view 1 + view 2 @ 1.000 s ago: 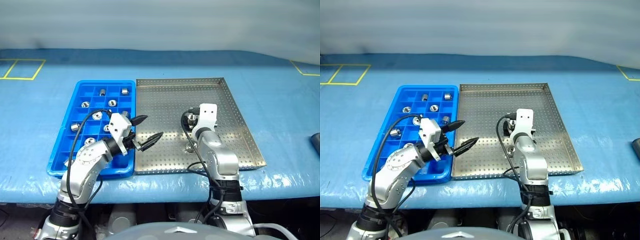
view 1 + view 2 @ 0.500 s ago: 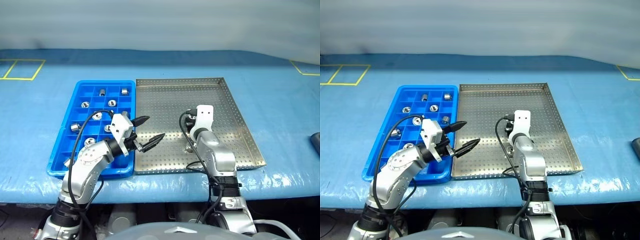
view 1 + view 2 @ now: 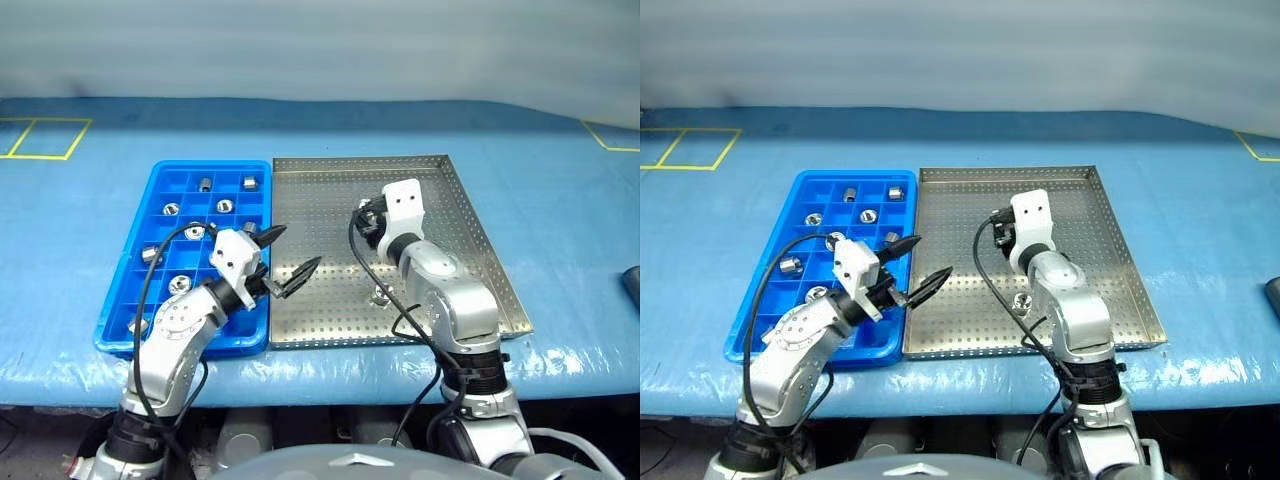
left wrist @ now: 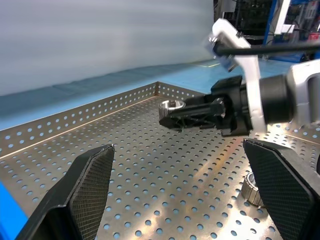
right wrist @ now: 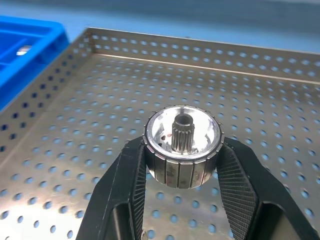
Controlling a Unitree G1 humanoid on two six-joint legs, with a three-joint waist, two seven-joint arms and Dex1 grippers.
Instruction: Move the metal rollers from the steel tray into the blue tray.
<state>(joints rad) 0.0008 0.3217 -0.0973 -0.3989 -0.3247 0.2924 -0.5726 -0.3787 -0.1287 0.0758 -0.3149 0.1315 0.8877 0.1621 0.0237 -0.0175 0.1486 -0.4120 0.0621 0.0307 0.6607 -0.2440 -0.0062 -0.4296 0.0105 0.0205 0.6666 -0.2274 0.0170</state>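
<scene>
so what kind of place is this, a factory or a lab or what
Probably a robot test bench or training lab set up like a parts-sorting station. A long table under a blue cover carries yellow taped squares, and a perforated steel tray sits beside a gridded blue tray holding small metal rollers.

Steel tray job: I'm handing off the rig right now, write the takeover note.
Right tool: shut on a metal roller, held above the steel tray.
Left tool: open, holding nothing, hovering at the seam between the blue tray and the steel tray.
Done: several rollers already sit in the blue tray's compartments.
Left: carry the held roller over to a free compartment, then fetch the last roller lying on the steel tray.
</scene>
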